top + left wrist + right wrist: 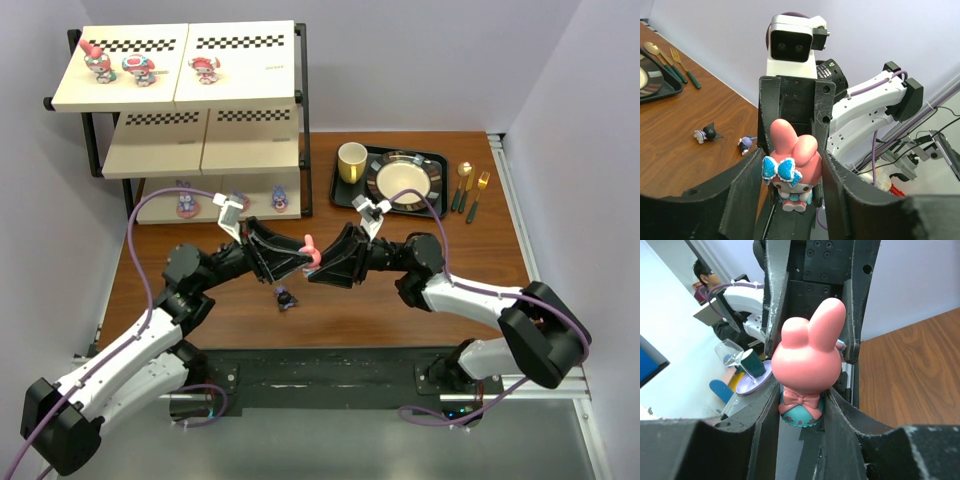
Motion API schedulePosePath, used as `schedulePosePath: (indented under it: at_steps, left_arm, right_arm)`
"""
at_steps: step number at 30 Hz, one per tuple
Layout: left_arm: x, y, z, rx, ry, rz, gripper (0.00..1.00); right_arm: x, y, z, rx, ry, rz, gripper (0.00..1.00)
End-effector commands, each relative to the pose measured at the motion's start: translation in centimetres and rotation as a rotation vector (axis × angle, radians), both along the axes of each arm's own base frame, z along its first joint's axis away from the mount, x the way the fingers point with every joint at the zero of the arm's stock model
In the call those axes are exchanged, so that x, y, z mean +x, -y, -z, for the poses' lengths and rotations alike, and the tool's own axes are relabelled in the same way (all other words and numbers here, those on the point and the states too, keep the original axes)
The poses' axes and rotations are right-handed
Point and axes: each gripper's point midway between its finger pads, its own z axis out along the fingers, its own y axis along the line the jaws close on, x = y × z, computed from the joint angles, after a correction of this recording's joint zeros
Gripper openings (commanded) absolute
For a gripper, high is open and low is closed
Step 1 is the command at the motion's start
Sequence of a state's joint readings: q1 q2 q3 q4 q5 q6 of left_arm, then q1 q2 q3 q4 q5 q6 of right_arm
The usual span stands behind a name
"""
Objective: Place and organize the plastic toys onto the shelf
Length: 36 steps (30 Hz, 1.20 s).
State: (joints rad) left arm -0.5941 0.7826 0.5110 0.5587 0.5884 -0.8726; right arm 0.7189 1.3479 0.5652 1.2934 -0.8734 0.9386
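Wooden table (420, 290) carries the shelf (260, 85) at upper left overhead. At centre the right gripper (800, 410) pinches the pink bunny toy (807, 357) by its base, while the left gripper (792, 170) grips it too. Releasing before that hold is firm would likely drop it, and only the left wrist view shows two dark figurines (707, 134) lying loose.

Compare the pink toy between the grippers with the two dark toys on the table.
Colour: the pink toy has tall ears and a blue bow; the dark toys are navy-black.
Place: the pink toy is in the air in both grippers; the dark toys lie on the table.
Shared: all are small cartoon figurines, none on the shelf yet.
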Motion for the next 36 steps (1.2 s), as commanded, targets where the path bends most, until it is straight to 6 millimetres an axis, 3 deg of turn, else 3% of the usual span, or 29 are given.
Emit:
schedulePosePath:
  at_steps: [1, 5, 8, 9, 11, 12, 13, 14, 15, 16, 18, 19, 21, 22, 23, 24, 25, 27, 28, 29, 30, 31, 32, 33, 35, 36]
  left_arm:
    - [0.0, 0.1, -0.9, -0.014, 0.034, 0.008, 0.39]
    - [0.2, 0.1, -0.9, -0.013, 0.041, 0.000, 0.17]
    - [0.6, 0.0, -1.2, 0.002, 0.061, -0.027, 0.00]
    - [0.9, 0.0, -0.9, 0.029, 0.064, -0.039, 0.00]
    - [1.4, -0.3, -2.0, 0.040, 0.095, -0.076, 0.00]
    - [1.7, -0.4, -1.6, 0.078, 0.099, -0.094, 0.00]
    - [2.3, -0.7, -2.0, 0.090, 0.104, -0.137, 0.00]
    - [2.6, -1.0, -3.6, 0.090, 0.135, -0.168, 0.00]
    - [3.1, -1.4, -3.3, 0.133, 0.142, -0.200, 0.00]
    - [3.8, -2.0, -5.1, 0.127, 0.160, -0.263, 0.00]
    - [4.9, -2.7, -5.6, 0.174, 0.166, -0.330, 0.00]
    - [5.5, -3.4, -8.1, 0.154, 0.195, -0.392, 0.00]
    - [6.7, -3.9, -8.9, 0.201, 0.204, -0.452, 0.00]
    - [7.2, -4.9, -11.8, 0.178, 0.232, -0.519, 0.00]
    - [7.8, -5.3, -12.7, 0.193, 0.245, -0.556, 0.00]
    - [8.8, -5.4, -12.2, 0.239, 0.216, -0.581, 0.00]
    - [9.1, -6.4, -15.0, 0.211, 0.237, -0.645, 0.00]
    - [10.5, -6.2, -15.7, 0.255, 0.251, -0.677, 0.00]
    - [10.8, -7.2, -18.1, 0.229, 0.272, -0.734, 0.00]
    - [11.2, -7.3, -18.9, 0.240, 0.290, -0.757, 0.00]
    - [12.4, -6.9, -18.5, 0.275, 0.279, -0.769, 0.00]
    - [12.6, -7.6, -20.8, 0.251, 0.298, -0.815, 0.00]
    - [14.0, -7.4, -20.5, 0.285, 0.297, -0.838, 0.00]
    - [14.3, -8.0, -21.9, 0.270, 0.308, -0.888, 0.00]
    - [16.1, -8.1, -22.3, 0.299, 0.331, -0.943, 0.00]
    - [16.6, -8.8, -23.5, 0.289, 0.337, -0.996, 0.00]
  right_arm:
    - [0.1, 0.3, -2.4, 0.088, 0.114, 0.013, 0.03]
    - [0.2, 0.2, -2.0, 0.075, 0.101, 0.013, 0.09]
    - [0.5, 0.1, -1.5, 0.058, 0.100, 0.024, 0.28]
    - [0.6, 0.1, -1.2, 0.045, 0.091, 0.029, 0.47]
    - [0.8, 0.1, -0.3, 0.022, 0.098, 0.046, 0.61]
    - [1.2, 0.1, 0.2, -0.001, 0.079, 0.063, 0.67]
    - [1.1, 0.4, 0.4, -0.010, 0.081, 0.075, 0.78]
    - [1.5, 0.5, 0.8, -0.024, 0.104, 0.101, 0.82]
    - [2.2, 0.5, 2.1, -0.078, 0.058, 0.138, 0.85]
    - [2.4, 0.9, 2.1, -0.092, 0.065, 0.167, 0.92]
    - [3.3, 1.1, 4.4, -0.195, 0.059, 0.222, 0.97]
    - [3.3, 1.4, 4.3, -0.215, 0.071, 0.239, 0.99]
    - [3.9, 1.8, 6.7, -0.320, 0.063, 0.280, 0.99]
    - [4.5, 2.2, 7.4, -0.349, 0.057, 0.324, 0.99]
    - [4.7, 2.5, 7.8, -0.370, 0.072, 0.345, 0.99]
    - [4.7, 2.8, 8.7, -0.403, 0.056, 0.352, 0.98]
    - [4.8, 3.0, 9.3, -0.420, 0.049, 0.366, 0.99]
    - [4.6, 3.3, 10.2, -0.440, 0.045, 0.368, 0.99]
    - [4.5, 3.4, 10.5, -0.442, 0.043, 0.369, 0.98]
    - [4.4, 3.5, 10.7, -0.445, 0.045, 0.367, 0.98]
    - [4.3, 3.5, 10.8, -0.442, 0.044, 0.367, 0.98]
    - [4.2, 3.7, 11.5, -0.453, 0.037, 0.367, 0.99]
    - [4.2, 3.7, 11.7, -0.456, 0.036, 0.369, 0.99]
    - [4.2, 3.8, 12.3, -0.466, 0.031, 0.367, 0.98]
    - [4.1, 3.8, 12.7, -0.472, 0.030, 0.363, 0.99]
    - [4.2, 3.8, 13.1, -0.481, 0.022, 0.361, 0.99]
